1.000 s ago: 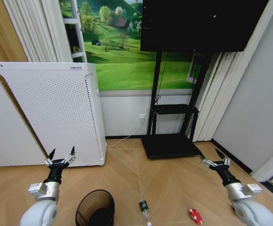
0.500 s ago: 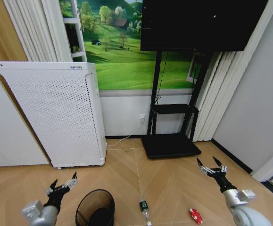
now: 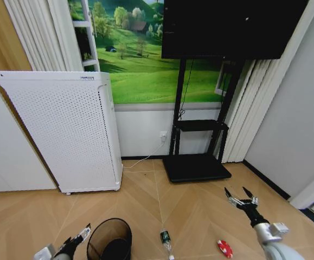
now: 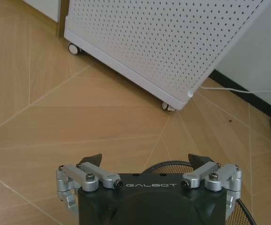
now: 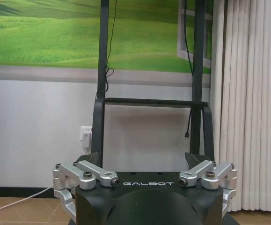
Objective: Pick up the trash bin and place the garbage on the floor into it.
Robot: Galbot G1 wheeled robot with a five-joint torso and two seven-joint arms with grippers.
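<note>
The trash bin (image 3: 110, 240) is black wire mesh; the bottle (image 3: 166, 240) is clear with a green label; the wrapper (image 3: 224, 248) is red and white; the appliance (image 3: 64, 130) is white, dotted with perforations; the floor (image 3: 194, 208) is light wood in herringbone.

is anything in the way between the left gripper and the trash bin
Nothing visible. The left gripper hangs open just beside the trash bin, on its left, with only bare wood floor in between. In the left wrist view the bin's rim sits right ahead of the fingers.
</note>
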